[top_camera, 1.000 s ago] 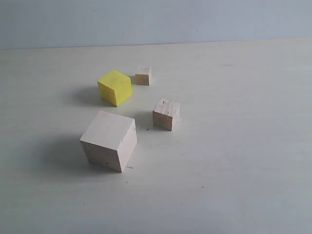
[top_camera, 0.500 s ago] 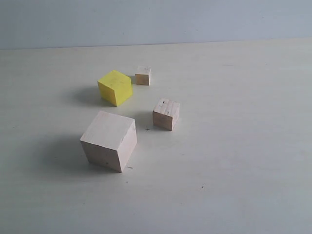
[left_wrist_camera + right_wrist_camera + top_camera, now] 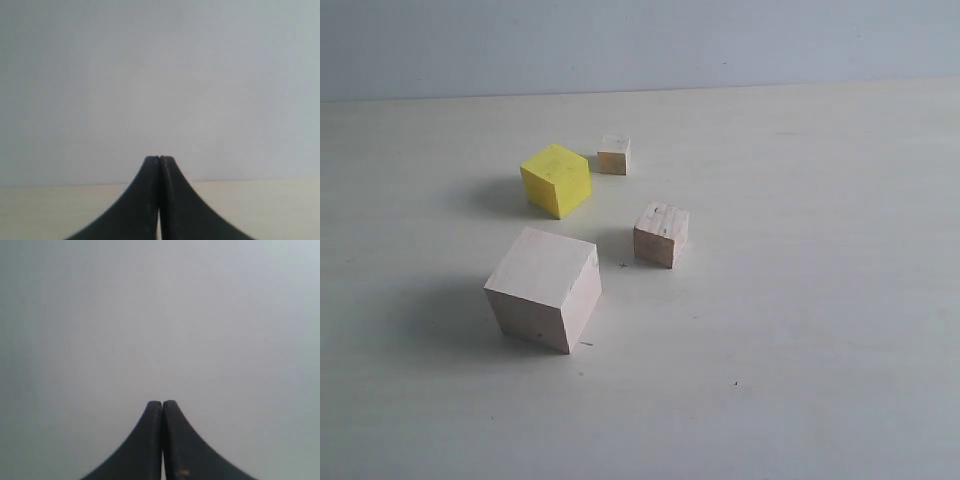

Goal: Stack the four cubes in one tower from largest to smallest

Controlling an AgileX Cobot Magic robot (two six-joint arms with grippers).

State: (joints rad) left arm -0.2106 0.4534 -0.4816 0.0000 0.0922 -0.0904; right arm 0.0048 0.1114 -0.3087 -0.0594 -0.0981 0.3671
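In the exterior view, cubes lie apart on the pale table, none stacked. The largest pale wood cube sits nearest the front. Behind it stands the yellow cube. A small pale wood cube rests to the right of centre, and the smallest one sits just right of the yellow cube. Neither arm shows in the exterior view. My left gripper is shut with nothing in it, facing a grey wall over the table edge. My right gripper is shut and empty, with only grey wall behind it.
A grey wall rises behind the table's far edge. The table surface stretches bare to the right of the cubes and along the front.
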